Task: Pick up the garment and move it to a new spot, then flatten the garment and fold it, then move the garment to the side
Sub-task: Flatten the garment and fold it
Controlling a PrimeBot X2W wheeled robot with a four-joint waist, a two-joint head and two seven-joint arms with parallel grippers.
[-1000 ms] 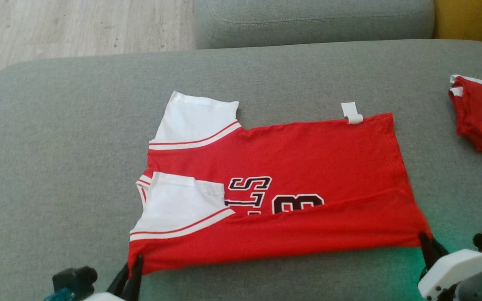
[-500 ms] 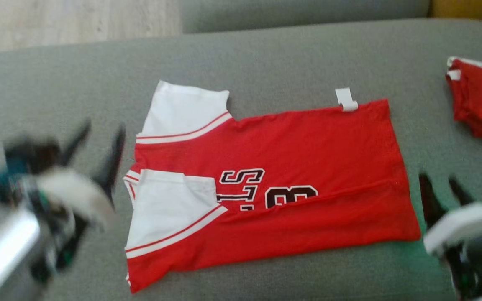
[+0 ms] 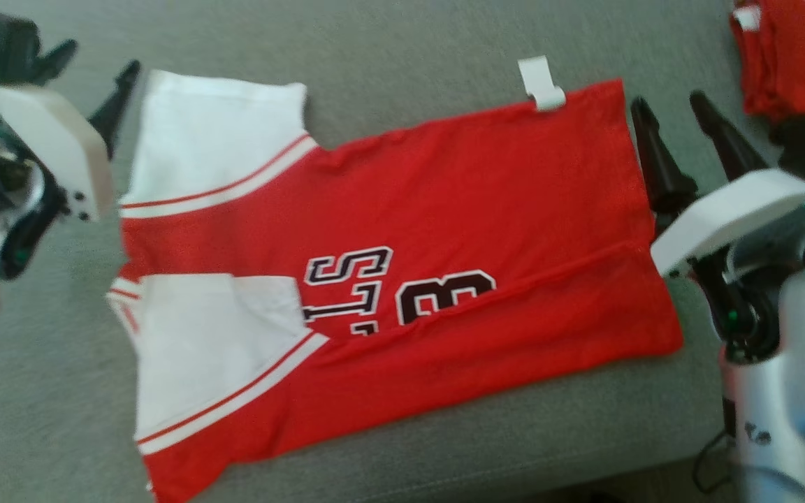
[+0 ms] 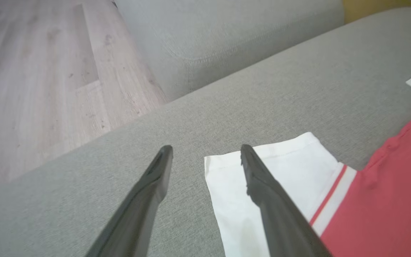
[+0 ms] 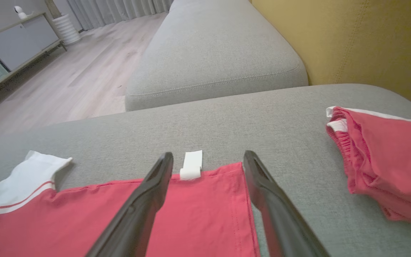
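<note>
The red jersey [image 3: 444, 209] lies spread flat on a grey sofa cushion [image 3: 409, 42]. Its collar end is to the left and its hem to the right. Its near long edge is folded up over the body, covering the lower part of the black lettering. The near white sleeve [image 3: 214, 335] lies folded onto the red body, while the far white sleeve [image 3: 214, 133] sticks out flat on the cushion. A small white tag [image 3: 541, 82] juts from the far edge by the hem corner.

The left hand [image 3: 102, 56] sits at the outer corner of the far sleeve. Its fingers are spread wide and hold nothing. In the left wrist view, one finger is over the sleeve corner and the other over bare cushion. The right hand [image 3: 666, 103] is just beside the far hem corner, also wide open and empty.

A second red garment [image 3: 794, 56] lies bunched on the cushion to the right, well apart from the jersey. Beyond the sofa is a pale wood floor [image 4: 30, 89].
</note>
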